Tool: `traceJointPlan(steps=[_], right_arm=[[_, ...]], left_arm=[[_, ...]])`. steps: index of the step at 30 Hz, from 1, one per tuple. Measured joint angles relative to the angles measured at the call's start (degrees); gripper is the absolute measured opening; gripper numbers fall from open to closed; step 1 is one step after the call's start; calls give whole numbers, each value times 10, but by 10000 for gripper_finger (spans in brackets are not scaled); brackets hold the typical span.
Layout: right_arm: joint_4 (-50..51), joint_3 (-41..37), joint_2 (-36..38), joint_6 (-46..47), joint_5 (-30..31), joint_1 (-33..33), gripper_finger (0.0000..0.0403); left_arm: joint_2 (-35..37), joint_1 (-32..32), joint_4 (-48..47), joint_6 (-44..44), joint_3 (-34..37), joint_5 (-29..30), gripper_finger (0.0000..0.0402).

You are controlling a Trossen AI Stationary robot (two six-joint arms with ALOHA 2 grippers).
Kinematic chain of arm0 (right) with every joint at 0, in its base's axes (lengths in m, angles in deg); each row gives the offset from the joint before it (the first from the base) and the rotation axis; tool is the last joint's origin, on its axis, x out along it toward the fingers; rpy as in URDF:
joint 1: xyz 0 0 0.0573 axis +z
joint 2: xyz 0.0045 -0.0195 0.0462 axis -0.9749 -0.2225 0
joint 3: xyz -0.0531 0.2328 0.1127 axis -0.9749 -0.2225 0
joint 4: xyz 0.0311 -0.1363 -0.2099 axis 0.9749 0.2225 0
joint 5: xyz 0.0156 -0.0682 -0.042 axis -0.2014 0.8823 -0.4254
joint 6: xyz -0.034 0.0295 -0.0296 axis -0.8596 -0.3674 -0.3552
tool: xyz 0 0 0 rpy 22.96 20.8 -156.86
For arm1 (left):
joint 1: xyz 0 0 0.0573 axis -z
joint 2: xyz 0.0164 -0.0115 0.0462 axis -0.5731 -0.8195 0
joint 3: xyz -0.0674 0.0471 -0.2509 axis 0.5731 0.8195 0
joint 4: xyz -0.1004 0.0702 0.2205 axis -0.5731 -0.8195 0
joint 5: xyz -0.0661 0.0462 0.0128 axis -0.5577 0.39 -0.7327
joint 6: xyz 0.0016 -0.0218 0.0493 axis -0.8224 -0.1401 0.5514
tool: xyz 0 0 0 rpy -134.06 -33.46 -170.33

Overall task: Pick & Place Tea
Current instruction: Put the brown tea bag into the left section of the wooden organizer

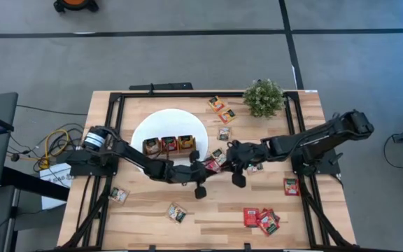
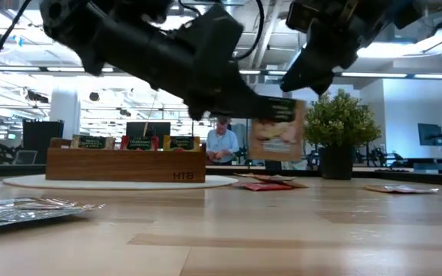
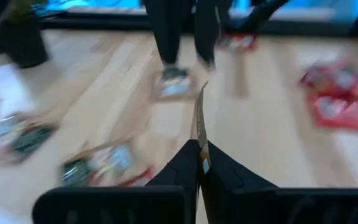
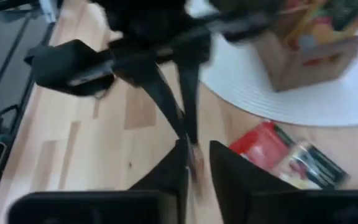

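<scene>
A tan tea sachet [image 2: 277, 132] hangs upright in the air over the middle of the table, and my left gripper [image 3: 199, 157] is shut on it. My left gripper [image 1: 207, 168] reaches in from the table's left, just right of the white disc [image 1: 145, 126]. My right gripper [image 1: 229, 158] comes from the right and meets it there. In the right wrist view my right gripper [image 4: 196, 163] has its fingers a little apart around the sachet's thin edge; whether they touch it I cannot tell. The wooden tray [image 1: 168, 145] with sachets in its compartments stands on the disc. My left gripper pinches the sachet by one edge [image 3: 199, 144] between its two fingers. In the low view the fingers come almost level from the table's left, at the sachet's upper left part [image 2: 256, 113]. The sachet stands on edge, clear of the table.
Loose sachets lie under the grippers [image 2: 263, 184], at the far middle [image 1: 221, 110], the near right [image 1: 261, 218], the right [image 1: 290, 185] and the near left [image 1: 177, 212], [image 1: 119, 194]. A potted plant [image 1: 263, 98] stands at the far right.
</scene>
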Motion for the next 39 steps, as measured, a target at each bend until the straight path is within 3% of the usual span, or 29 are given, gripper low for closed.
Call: traceJointPlan(steps=[8, 13, 18, 21, 29, 39], right_arm=[[-1, 0, 36, 18, 77, 62, 113], [-33, 0, 4, 36, 120, 127, 115], [-76, 0, -26, 37, 127, 176, 111], [-87, 0, -31, 37, 128, 186, 111], [-91, 0, -28, 32, 129, 185, 111], [-96, 0, -28, 21, 128, 177, 112]], left_arm=[[173, 60, -361, -36, 0, 195, 0], [300, 85, -656, -204, 0, 260, 0], [374, 88, -867, -374, 14, 262, 0], [394, 85, -901, -423, 47, 254, 0], [406, 61, -879, -499, 134, 238, 0], [445, 28, -731, -439, 192, 209, 0]])
